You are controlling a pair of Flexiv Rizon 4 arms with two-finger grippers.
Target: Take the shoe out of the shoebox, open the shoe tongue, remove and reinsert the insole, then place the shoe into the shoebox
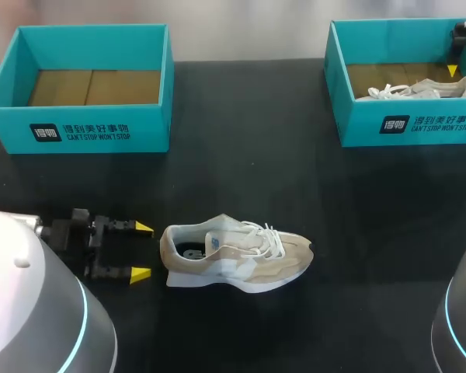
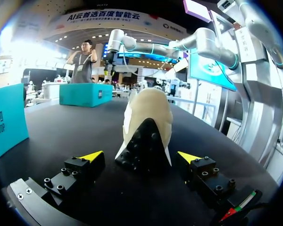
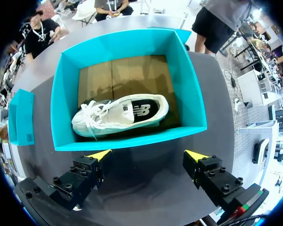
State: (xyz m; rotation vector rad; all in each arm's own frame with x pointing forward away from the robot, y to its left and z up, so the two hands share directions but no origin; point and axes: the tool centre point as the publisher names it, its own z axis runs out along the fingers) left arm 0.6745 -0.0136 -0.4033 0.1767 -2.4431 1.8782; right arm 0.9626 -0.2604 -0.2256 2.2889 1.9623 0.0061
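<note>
A beige and white shoe (image 1: 237, 252) lies upright on the black table, heel towards my left gripper (image 1: 142, 250), toe to the right. That gripper is open just short of the heel. In the left wrist view the heel (image 2: 148, 127) stands just ahead of the open left gripper (image 2: 144, 156), touching neither fingertip. A second, whitish shoe (image 3: 120, 113) lies upright in the teal shoebox (image 3: 127, 141) at the back right (image 1: 408, 128). My right gripper (image 3: 148, 154) hangs open above that box's near wall, holding nothing. One of its yellow fingertips (image 1: 451, 71) shows in the head view.
An empty teal shoebox (image 1: 85, 128) with a cardboard floor stands at the back left, seen beside the left gripper as a teal wall (image 2: 4, 122). Bare black table lies between the boxes and in front of the shoe.
</note>
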